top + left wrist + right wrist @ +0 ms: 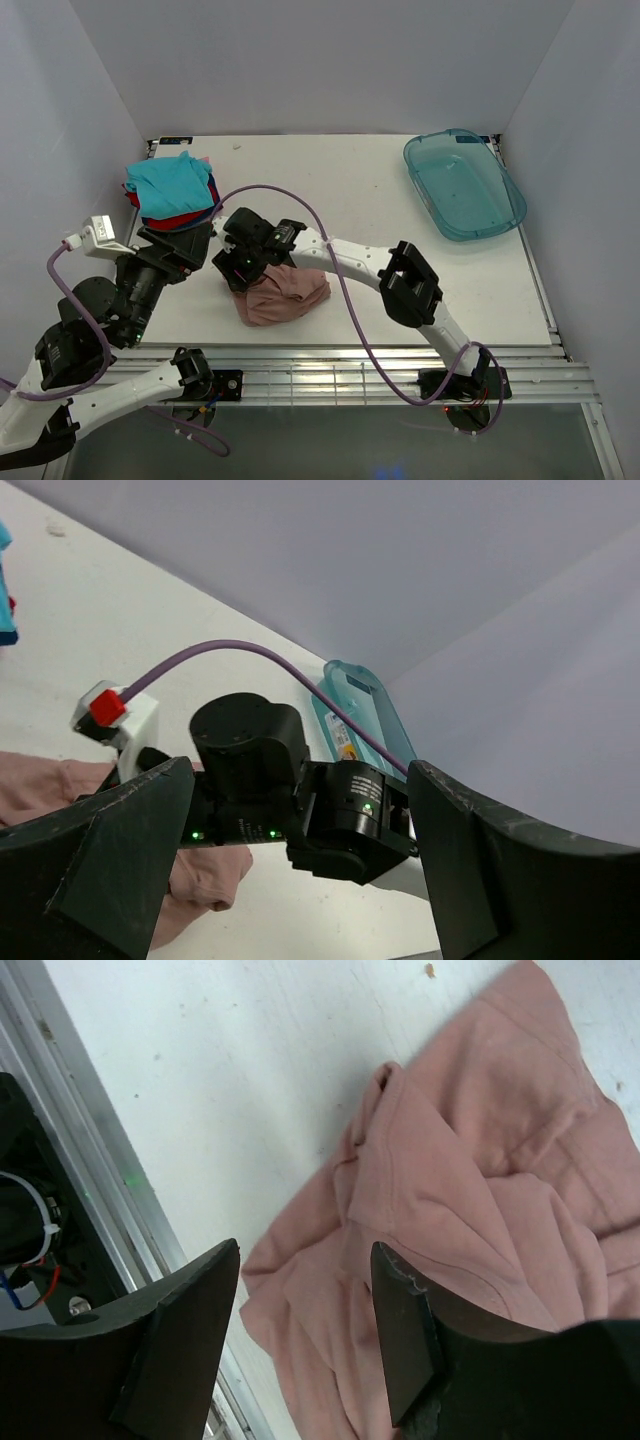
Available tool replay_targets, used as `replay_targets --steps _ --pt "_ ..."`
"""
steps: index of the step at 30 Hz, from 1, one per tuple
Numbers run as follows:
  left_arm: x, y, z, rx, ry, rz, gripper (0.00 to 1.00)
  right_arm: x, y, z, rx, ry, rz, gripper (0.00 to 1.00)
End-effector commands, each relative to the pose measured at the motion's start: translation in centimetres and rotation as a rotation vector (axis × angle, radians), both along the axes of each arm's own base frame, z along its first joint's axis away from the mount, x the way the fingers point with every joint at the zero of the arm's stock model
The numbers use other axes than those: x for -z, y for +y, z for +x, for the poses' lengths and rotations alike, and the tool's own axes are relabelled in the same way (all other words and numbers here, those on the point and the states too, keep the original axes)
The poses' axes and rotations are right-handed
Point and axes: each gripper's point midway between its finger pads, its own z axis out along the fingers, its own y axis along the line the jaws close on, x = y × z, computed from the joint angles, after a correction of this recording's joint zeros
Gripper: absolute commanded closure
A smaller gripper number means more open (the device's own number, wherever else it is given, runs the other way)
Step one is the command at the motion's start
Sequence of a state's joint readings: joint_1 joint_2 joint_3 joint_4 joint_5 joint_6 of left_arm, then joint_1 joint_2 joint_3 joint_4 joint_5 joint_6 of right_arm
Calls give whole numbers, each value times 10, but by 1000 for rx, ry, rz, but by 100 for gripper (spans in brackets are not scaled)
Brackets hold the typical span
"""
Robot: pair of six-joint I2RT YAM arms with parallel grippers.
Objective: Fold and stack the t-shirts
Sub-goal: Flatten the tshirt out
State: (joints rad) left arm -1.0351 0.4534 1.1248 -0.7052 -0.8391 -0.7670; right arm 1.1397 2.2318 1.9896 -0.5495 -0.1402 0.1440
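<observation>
Pink shirt [285, 295] crumpled by the near edge of the desk [340, 180]; left claw [185, 240] and right claw [238, 262] both open.
We see the shirt bunched up, left of the desk's middle. The right claw hangs just above its left end, jaws apart, no cloth pinched between them. The left claw gapes wide and empty near the stack [170, 195] in the far left corner, where a teal shirt [168, 178] lies over a red shirt [178, 219]. A tray [465, 185] sits in the far right corner.

Shirt [285, 298] pink; stack [170, 185] teal, red; tray [470, 190] blue-green.
</observation>
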Motion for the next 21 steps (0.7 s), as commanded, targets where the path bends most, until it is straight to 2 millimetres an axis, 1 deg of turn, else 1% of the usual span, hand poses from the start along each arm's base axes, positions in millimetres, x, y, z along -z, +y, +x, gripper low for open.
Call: replay_targets --steps 1,2,5,6,7,11,16,21 --pt "-19 -21 -3 107 -96 48 2 -12 18 -4 -56 -5 58 39" --pt "-20 -21 -3 108 -91 40 2 -2 18 -5 -58 7 38 39" --pt "-18 -24 -3 115 -77 58 2 15 15 -11 -67 34 0 39" --pt "-17 -25 -2 117 -70 59 2 18 14 -13 -68 34 -4 40" --pt "-15 -27 -2 122 -63 71 2 26 11 -14 -67 39 -20 40" --pt "-17 -27 -4 131 -67 67 2 40 6 -13 -60 29 -47 41" --pt "-18 -25 -7 141 -75 64 2 38 9 -3 -44 -11 -56 41" --pt "-16 -21 -11 150 -73 34 2 26 14 8 -32 -60 -45 42"
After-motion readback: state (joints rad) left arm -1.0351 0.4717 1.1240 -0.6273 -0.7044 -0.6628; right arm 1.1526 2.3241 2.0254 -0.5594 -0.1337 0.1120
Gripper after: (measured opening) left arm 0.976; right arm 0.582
